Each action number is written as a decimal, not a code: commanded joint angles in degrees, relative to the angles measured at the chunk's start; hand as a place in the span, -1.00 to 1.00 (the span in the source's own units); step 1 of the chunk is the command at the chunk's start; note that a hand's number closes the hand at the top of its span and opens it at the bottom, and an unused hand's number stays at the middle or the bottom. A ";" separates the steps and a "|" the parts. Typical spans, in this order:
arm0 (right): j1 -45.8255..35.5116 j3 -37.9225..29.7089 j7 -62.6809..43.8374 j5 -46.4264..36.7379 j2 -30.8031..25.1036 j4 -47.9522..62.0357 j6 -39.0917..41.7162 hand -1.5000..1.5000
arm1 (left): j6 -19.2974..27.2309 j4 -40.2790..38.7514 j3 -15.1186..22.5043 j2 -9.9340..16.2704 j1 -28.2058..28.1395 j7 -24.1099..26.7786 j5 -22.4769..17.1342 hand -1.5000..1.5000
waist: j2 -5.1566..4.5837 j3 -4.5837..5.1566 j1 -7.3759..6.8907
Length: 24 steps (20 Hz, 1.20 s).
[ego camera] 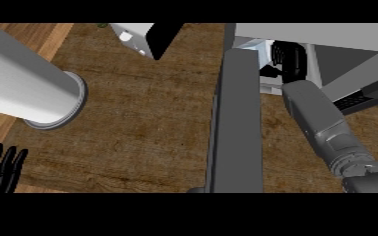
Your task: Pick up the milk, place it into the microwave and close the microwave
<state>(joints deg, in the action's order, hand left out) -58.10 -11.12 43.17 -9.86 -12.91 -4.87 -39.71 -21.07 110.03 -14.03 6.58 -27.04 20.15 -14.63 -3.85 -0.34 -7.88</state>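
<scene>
Brown wood-grain counter [140, 130] fills most of the head view, with a strip of paler wood along the upper left edge.

At the upper right stands the microwave [317, 32], of which only a light grey top and a slice of the opening below it show. The microwave door [238, 130] is swung open and is seen edge-on, as a long dark grey slab running from the oven down to the lower edge of the view.

The milk cannot be picked out with certainty. A small white patch [253, 47] shows in the opening, just left of the right hand [289, 62], and this may be part of it. No shape, cap or label can be read there, because the door's edge and the hand cover the rest.

The right hand is a black mass at the mouth of the oven, at the end of the grey right forearm [319, 122], which comes up from the lower right. Whether it grips anything cannot be told.

The left hand [10, 167] rests open at the lower left edge with straight fingers pointing up, cut off by the frame.

A large white cylinder [29, 87] with a grey base ring [76, 102] lies across the left side, its far end out of view. At the top centre a white object [133, 34] with a black part [167, 34] is cut off, too little showing to name it.
</scene>
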 commanded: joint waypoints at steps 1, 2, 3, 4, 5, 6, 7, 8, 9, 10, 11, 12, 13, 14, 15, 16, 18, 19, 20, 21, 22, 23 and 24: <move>1.18 0.39 0.83 -0.71 -0.96 0.66 -1.71 1.00 | 0.49 -0.39 0.50 -0.19 1.32 -0.82 0.19 -1.00 | -0.32 -0.07 -0.11; -0.01 1.09 -0.17 -1.46 -0.23 1.02 -2.53 1.00 | 0.65 -1.48 0.69 -0.29 1.39 -0.69 0.99 -1.00 | -0.24 0.01 -0.45; 0.81 1.45 1.27 -1.85 -0.40 0.62 -1.95 1.00 | 0.41 -0.62 0.03 -0.08 1.35 -0.53 -0.06 -1.00 | -0.14 -0.05 -0.67; 0.72 2.03 0.19 -2.48 -0.44 1.52 -1.84 1.00 | 0.38 -1.23 -0.33 0.34 1.96 -0.66 -0.14 -1.00 | -0.30 -0.02 -0.84; -0.06 2.43 -0.54 -2.94 -0.28 1.68 -2.59 -1.00 | -0.63 -2.16 -0.11 0.55 1.08 -0.51 -0.31 -1.00 | -0.13 0.04 -1.14; 0.16 3.19 -0.26 -3.71 -0.88 1.99 -1.35 -1.00 | 0.13 -1.27 0.32 -0.06 1.57 -0.14 0.43 -1.00 | -0.38 -0.02 -1.45; -1.81 3.77 -2.50 -4.33 -0.09 2.66 -2.25 -1.00 | 0.75 -2.23 -0.06 0.01 2.63 -0.37 0.57 -1.00 | -0.19 0.08 -1.36; 0.02 3.29 -0.09 -3.87 -0.54 1.65 -2.55 -1.00 | 0.24 -2.52 -0.70 0.93 3.09 -0.46 0.10 -1.00 | -0.57 -0.04 -1.14; -1.42 3.20 -0.87 -3.83 -1.52 1.25 -2.16 -1.00 | 0.28 -1.89 0.55 0.41 2.73 -1.01 0.79 -1.00 | -0.37 -0.06 -1.07; -1.22 2.92 -1.15 -3.60 0.67 1.22 -4.85 -1.00 | -0.05 -2.84 -0.54 1.17 3.02 -1.01 0.04 -1.00 | -0.49 -0.03 -1.62; -0.92 2.66 -0.89 -3.36 2.55 0.89 -6.02 -1.00 | 0.52 -3.51 -0.46 1.03 4.50 -1.30 0.07 -1.00 | -0.19 -0.01 -0.67; -0.10 2.79 0.19 -3.57 1.49 0.56 -5.53 -1.00 | 0.55 -3.24 -0.87 1.23 4.09 -0.33 0.82 -1.00 | -0.40 -0.07 -1.08; -1.21 2.86 -0.90 -3.69 1.21 0.73 -4.81 -1.00 | 0.29 -2.46 -0.02 0.59 3.42 -1.22 0.09 -1.00 | -0.06 -0.06 -1.14; -0.77 2.94 -0.41 -3.83 1.86 0.59 -5.33 -1.00 | 0.73 -4.69 0.17 0.02 3.96 0.04 1.38 -1.00 | -0.15 0.02 -0.78; -1.50 3.37 -1.05 -4.34 2.33 0.76 -6.58 -1.00 | 0.84 -3.86 0.59 -0.10 3.79 0.14 1.98 -1.00 | -0.29 0.00 -1.56; -2.52 3.39 -1.55 -4.42 1.45 0.61 -5.01 -1.00 | 1.27 -3.32 -0.25 1.21 5.48 -1.58 1.44 -1.00 | -0.11 -0.04 -0.70; -1.75 3.42 -1.14 -4.59 1.17 0.74 -5.25 -1.00 | 0.56 -5.04 -0.20 0.83 5.20 0.25 1.65 -1.00 | -0.66 0.01 -1.64; -1.58 3.43 -1.67 -4.66 2.92 1.13 -6.33 -1.00 | 0.29 -3.98 0.73 0.70 4.25 -0.74 1.92 -1.00 | -0.16 -0.03 -1.45; -1.98 3.56 -1.91 -4.82 2.20 1.25 -4.67 -1.00 | 0.33 -5.01 0.21 0.55 4.51 -0.17 1.52 -1.00 | -0.29 0.01 -1.63; -1.66 3.84 -1.47 -5.16 2.93 1.20 -5.42 -1.00 | -0.08 -4.84 0.04 1.12 4.64 0.26 1.77 -1.00 | -0.05 0.01 -1.35; -3.02 4.11 -2.72 -5.48 1.79 1.69 -3.26 -1.00 | -0.13 -5.08 0.98 0.62 5.01 -0.26 1.80 -1.00 | -0.09 0.03 -1.21; -1.76 4.05 -1.86 -5.47 3.37 1.62 -4.82 -1.00 | 0.47 -6.00 0.09 0.62 5.73 0.70 2.04 -1.00 | -0.15 0.04 -1.10; -1.41 3.94 -1.00 -5.40 3.27 1.10 -4.28 -1.00 | -0.10 -5.41 -0.08 1.15 5.20 0.24 1.58 -1.00 | 0.23 0.00 -0.63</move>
<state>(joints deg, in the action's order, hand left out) -59.39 -6.86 41.43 -15.57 -11.30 -3.24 -43.67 -20.82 105.14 -13.82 7.36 -22.14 20.13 -12.99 -4.08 -0.29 -8.68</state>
